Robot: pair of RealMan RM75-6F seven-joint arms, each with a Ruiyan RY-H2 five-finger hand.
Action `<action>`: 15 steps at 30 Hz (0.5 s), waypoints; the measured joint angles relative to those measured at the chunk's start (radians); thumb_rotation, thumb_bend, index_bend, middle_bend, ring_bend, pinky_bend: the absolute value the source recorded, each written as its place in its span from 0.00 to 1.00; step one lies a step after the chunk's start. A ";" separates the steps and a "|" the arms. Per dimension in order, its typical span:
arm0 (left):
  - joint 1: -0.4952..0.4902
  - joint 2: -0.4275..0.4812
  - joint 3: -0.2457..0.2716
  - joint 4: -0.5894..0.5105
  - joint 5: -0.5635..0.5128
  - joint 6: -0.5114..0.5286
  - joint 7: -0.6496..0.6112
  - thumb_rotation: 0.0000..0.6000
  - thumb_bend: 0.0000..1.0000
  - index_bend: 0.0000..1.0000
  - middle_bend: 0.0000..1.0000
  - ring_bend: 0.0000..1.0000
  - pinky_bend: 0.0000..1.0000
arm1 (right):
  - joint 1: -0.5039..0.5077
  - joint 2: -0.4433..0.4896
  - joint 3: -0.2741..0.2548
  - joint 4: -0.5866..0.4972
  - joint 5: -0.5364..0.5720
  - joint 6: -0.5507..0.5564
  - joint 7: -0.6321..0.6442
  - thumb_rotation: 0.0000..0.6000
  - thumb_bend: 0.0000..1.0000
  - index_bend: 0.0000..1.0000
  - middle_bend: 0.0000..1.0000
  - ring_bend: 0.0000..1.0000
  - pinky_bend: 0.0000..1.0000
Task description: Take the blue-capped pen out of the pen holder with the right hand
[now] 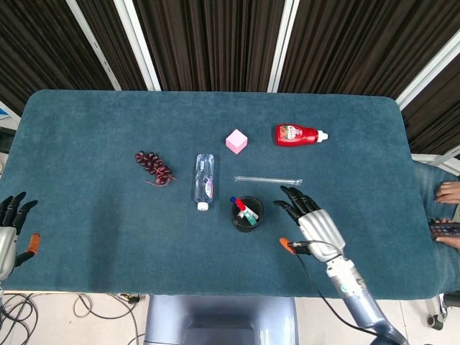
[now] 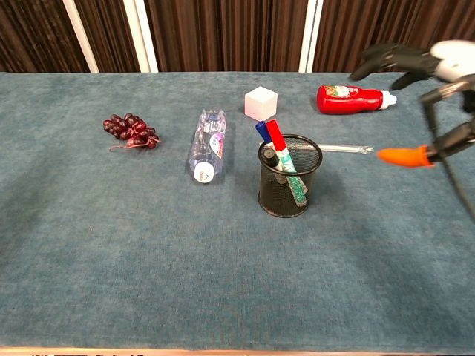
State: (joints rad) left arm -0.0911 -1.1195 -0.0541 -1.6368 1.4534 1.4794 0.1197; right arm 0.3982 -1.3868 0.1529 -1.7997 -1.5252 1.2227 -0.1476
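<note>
Right hand (image 1: 310, 221) hung open, fingers spread, just right of the holder (image 1: 248, 213) — blue-capped pen (image 2: 262, 133) still inside, near the table's (image 1: 86, 165) middle.

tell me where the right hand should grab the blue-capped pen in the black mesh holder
Probably pinch the blue-capped pen at its cap, the only part standing clear above the rim of the black mesh pen holder. It leans toward the holder's far-left rim beside the red-capped marker, so the open right hand should come from above, fingers on the blue cap's free sides.
</note>
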 measured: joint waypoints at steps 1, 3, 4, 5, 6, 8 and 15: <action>0.000 0.000 0.000 -0.001 -0.002 -0.001 0.001 1.00 0.44 0.16 0.03 0.04 0.10 | 0.007 -0.016 0.004 0.000 0.006 -0.002 -0.013 1.00 0.36 0.26 0.00 0.00 0.17; 0.000 0.000 -0.001 -0.003 -0.006 -0.003 0.002 1.00 0.44 0.16 0.03 0.04 0.10 | 0.017 -0.037 0.009 0.000 0.015 -0.007 -0.033 1.00 0.36 0.28 0.00 0.00 0.17; 0.000 0.000 -0.001 -0.003 -0.008 -0.005 0.003 1.00 0.44 0.16 0.03 0.04 0.10 | 0.024 -0.048 0.012 0.000 0.023 -0.011 -0.048 1.00 0.37 0.29 0.00 0.00 0.17; 0.000 0.000 -0.001 -0.004 -0.009 -0.005 0.004 1.00 0.44 0.16 0.03 0.04 0.10 | 0.029 -0.056 0.014 0.000 0.030 -0.015 -0.060 1.00 0.37 0.29 0.00 0.00 0.17; 0.000 0.001 -0.001 -0.005 -0.010 -0.006 0.005 1.00 0.44 0.16 0.03 0.04 0.10 | 0.035 -0.064 0.017 0.000 0.037 -0.019 -0.072 1.00 0.37 0.29 0.00 0.00 0.17; 0.000 0.001 -0.001 -0.007 -0.012 -0.007 0.006 1.00 0.44 0.16 0.03 0.04 0.10 | 0.049 -0.082 0.024 -0.001 0.056 -0.032 -0.100 1.00 0.37 0.30 0.00 0.00 0.17; -0.001 0.002 -0.002 -0.009 -0.018 -0.011 0.007 1.00 0.44 0.16 0.03 0.04 0.10 | 0.100 -0.125 0.061 -0.006 0.130 -0.072 -0.165 1.00 0.40 0.34 0.00 0.00 0.17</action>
State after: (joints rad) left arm -0.0918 -1.1174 -0.0560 -1.6459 1.4358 1.4683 0.1271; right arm 0.4978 -1.5121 0.2137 -1.8053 -1.3952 1.1510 -0.3124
